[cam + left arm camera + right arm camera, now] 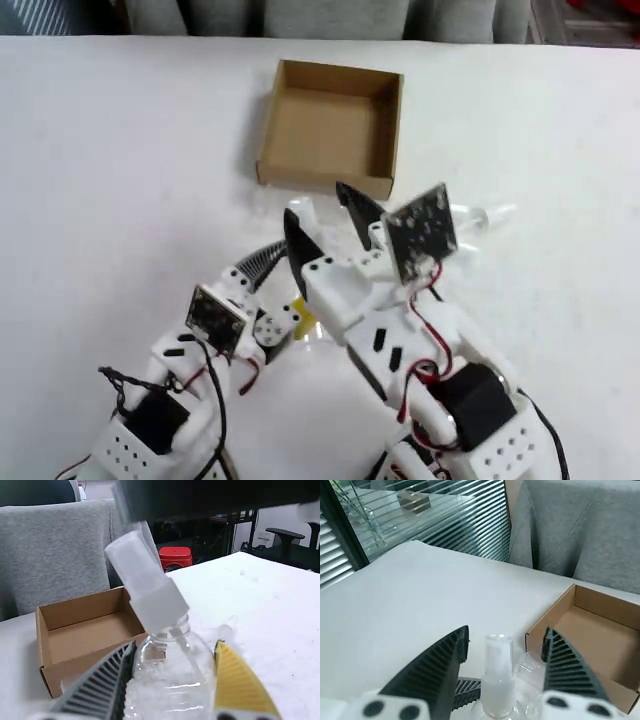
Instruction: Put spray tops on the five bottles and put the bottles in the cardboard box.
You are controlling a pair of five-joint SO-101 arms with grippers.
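A clear bottle point(170, 680) stands upright between the grey ribbed finger point(102, 685) and the yellow finger point(240, 685) of my left gripper point(175, 647), which is shut on its body. A frosted white spray top point(147, 587) sits tilted on the bottle's neck. My right gripper point(506, 631) hangs over it, its black fingers point(435, 667) spread wide on either side of the spray top point(497, 672) without touching it. In the high view both grippers point(316, 202) meet just in front of the cardboard box point(262, 150), with the spray top point(300, 211) between them. The box holds nothing.
Another clear bottle point(472, 220) with a spray top lies on its side on the white table point(120, 180), right of the right arm's camera. Grey chairs stand behind the table's far edge.
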